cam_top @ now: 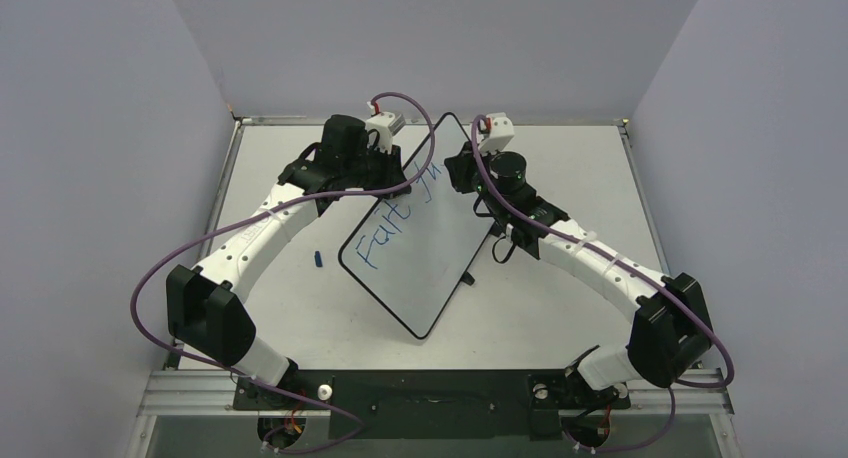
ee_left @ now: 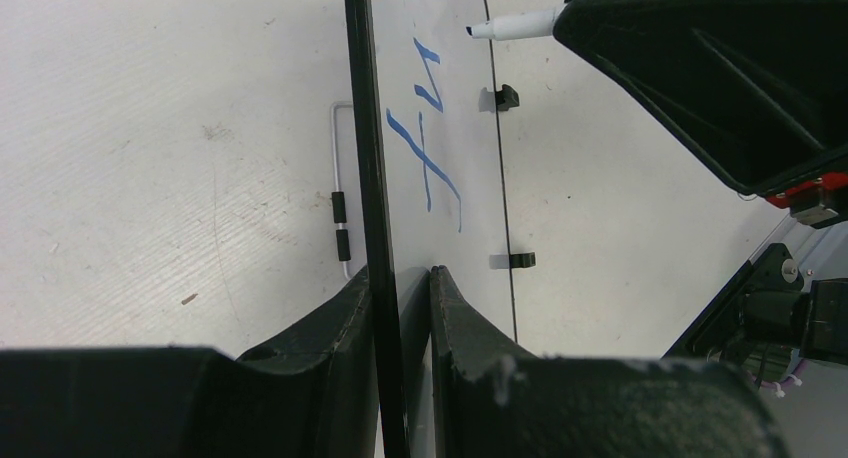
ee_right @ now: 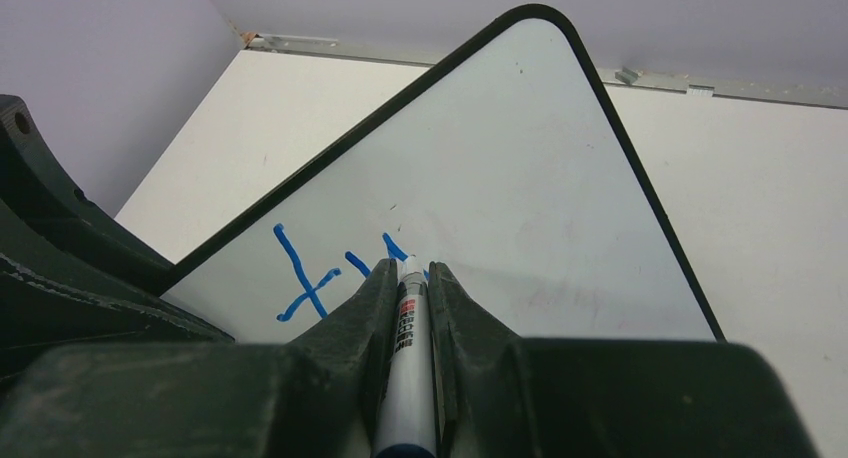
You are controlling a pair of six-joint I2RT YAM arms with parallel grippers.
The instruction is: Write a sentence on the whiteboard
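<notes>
Right wrist view puts the marker (ee_right: 408, 348) dead centre, pinched between the two fingers of the right gripper (ee_right: 412, 274), its tip at the whiteboard (ee_right: 530, 168) just past the last blue stroke. The sentence (cam_top: 392, 228) reads roughly "Fait fu". It is one line running beside the whiteboard's long edge on the left arm's side, and it heads for the whiteboard's far short edge.

That direction is what the next stroke turns on. The bare white lies onward from the tip along the whiteboard's long axis, toward its far rounded corner. By my judgement there is not much of it before the frame, so the rest of the word must be kept tight or dropped to a second line nearer the edge that carries the two black tabs (ee_left: 508, 98).

Across the whiteboard, the left gripper (ee_left: 400, 283) is closed narrow on that long edge, one finger on each side of the black frame, close by the letters "fu" — it steadies, the right arm writes. From the left wrist I cannot tell whether the tip touches the surface or sits just off it.

A grey wire stand (ee_left: 340, 178) shows outside the held edge. A small blue cap (cam_top: 318, 259) — likely the marker's — lies on the table (cam_top: 300, 318), apart from the whiteboard on its left-arm side.
</notes>
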